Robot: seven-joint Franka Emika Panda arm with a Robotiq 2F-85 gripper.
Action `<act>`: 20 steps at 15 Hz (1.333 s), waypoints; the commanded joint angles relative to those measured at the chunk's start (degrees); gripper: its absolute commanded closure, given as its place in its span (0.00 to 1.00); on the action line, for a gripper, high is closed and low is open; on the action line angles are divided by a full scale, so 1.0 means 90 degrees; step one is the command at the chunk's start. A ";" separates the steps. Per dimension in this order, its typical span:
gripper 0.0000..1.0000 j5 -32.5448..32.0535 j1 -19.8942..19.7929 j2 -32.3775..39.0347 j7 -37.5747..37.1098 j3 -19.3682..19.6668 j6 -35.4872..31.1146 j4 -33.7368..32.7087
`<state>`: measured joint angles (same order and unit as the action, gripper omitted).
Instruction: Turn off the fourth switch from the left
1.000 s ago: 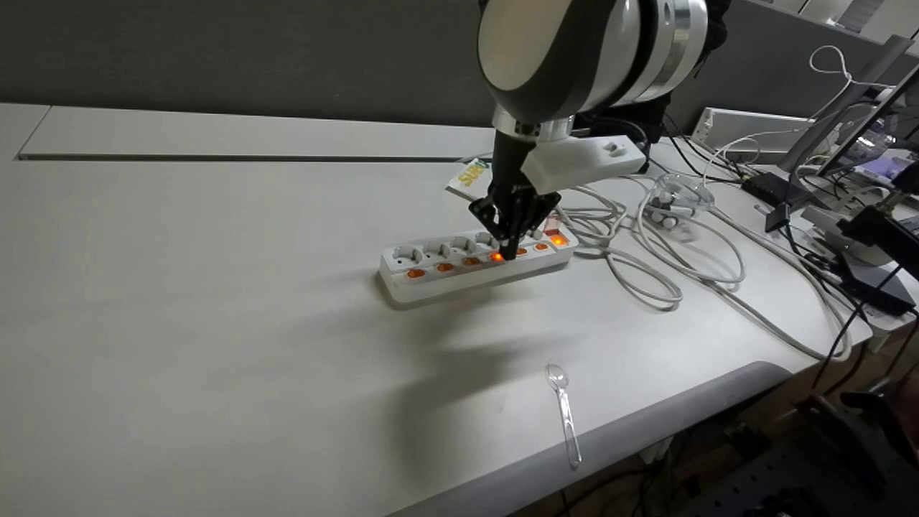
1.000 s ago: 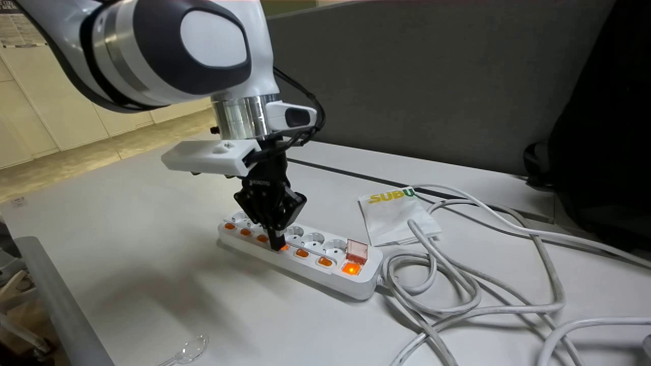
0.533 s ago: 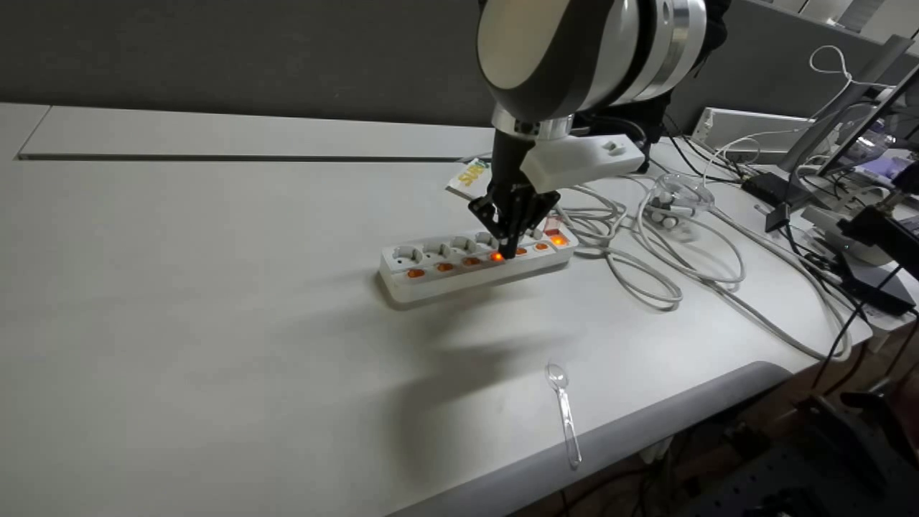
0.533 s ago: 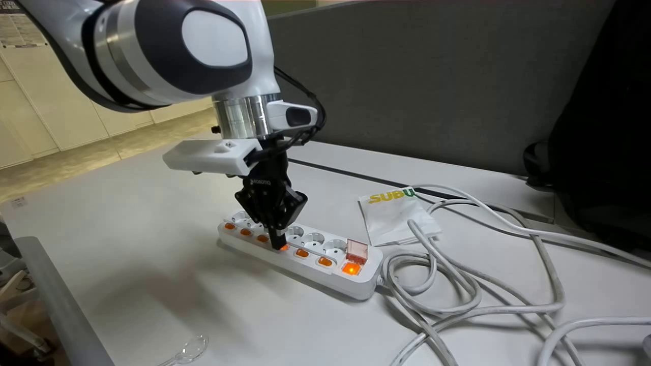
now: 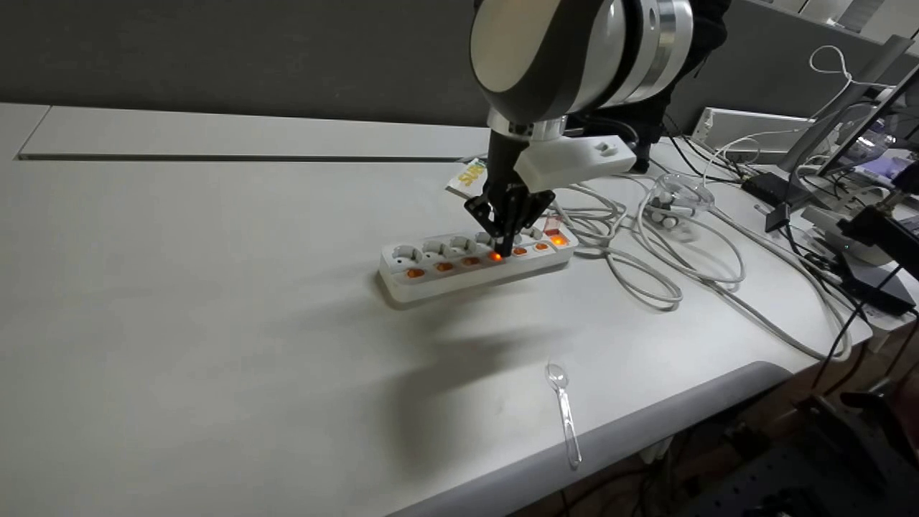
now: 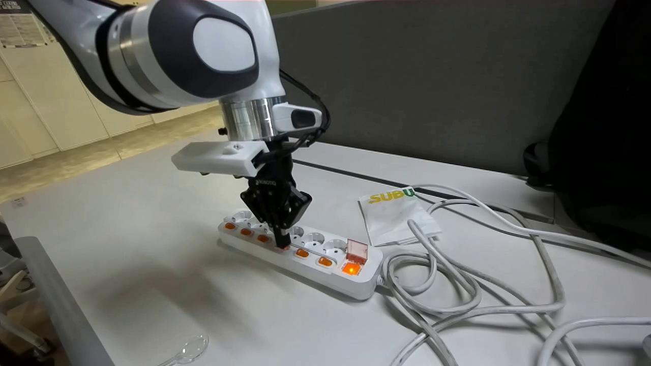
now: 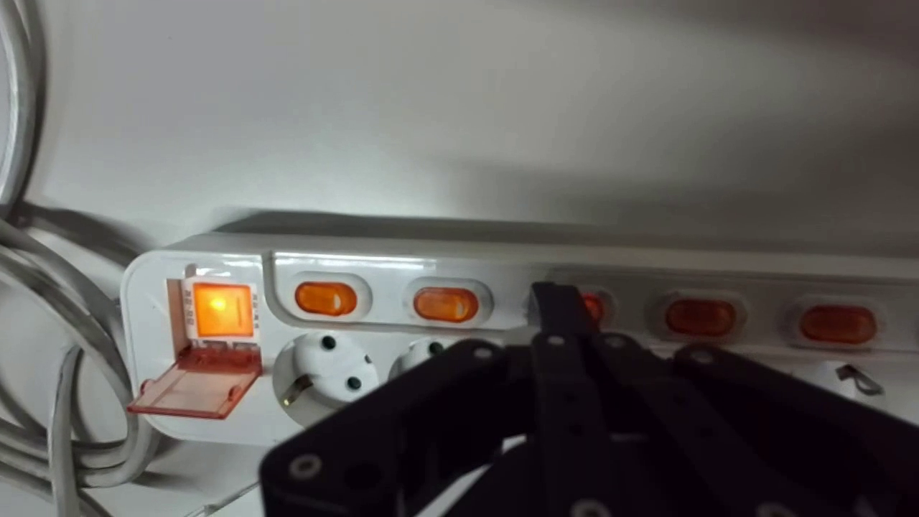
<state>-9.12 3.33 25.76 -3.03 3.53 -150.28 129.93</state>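
I was at the pressing step, lined up on the fourth switch (image 5: 495, 256) from the left, the job, as I judged it, not yet done. That switch glowed in an exterior view, so I took it to be on; it sat in the row along one long edge of the strip (image 5: 459, 277), which lay on the desk (image 5: 215, 345). My hand (image 6: 283, 243) was clenched, pointing down, with nothing in it. In the wrist view its fingers (image 7: 554, 309) hid the side of the switch nearer the main switch (image 7: 223, 309) and left a bit of red in sight; whether they touched it, or which half stood raised, I could not tell.

The next move, I thought, called for a short push straight down — firm enough to tip the switch, not so hard as to shift the strip — and then a look to see the glow gone before lifting clear. If it stayed lit, the opposite half would want the push. The fifth switch (image 7: 446, 304) was near, so drifting towards it was the slip to guard against
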 commanded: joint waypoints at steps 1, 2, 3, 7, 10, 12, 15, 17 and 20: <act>1.00 0.0004 0.0019 0.0227 -0.0136 0.0036 0.0008 -0.0241; 1.00 0.0017 0.0011 0.0255 -0.0132 0.0031 0.0006 -0.0251; 1.00 0.0030 0.0002 0.0278 -0.0130 0.0026 -0.0009 -0.0249; 1.00 0.0065 -0.0006 0.0440 -0.0250 0.0051 -0.0233 -0.0194; 1.00 0.0240 -0.0108 0.0582 -0.0194 0.0011 -0.0238 -0.0223; 1.00 0.0381 -0.0150 0.0621 -0.0191 -0.0003 -0.0316 -0.0217; 1.00 0.0687 -0.0217 0.0654 -0.0227 -0.0051 -0.0521 -0.0194; 1.00 0.0845 -0.0236 0.0657 -0.0204 -0.0070 -0.0514 -0.0194; 1.00 0.1490 -0.0541 0.0482 0.0059 -0.0386 -0.0138 -0.0177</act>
<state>-0.64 1.57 26.40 -3.30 3.15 -151.59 129.54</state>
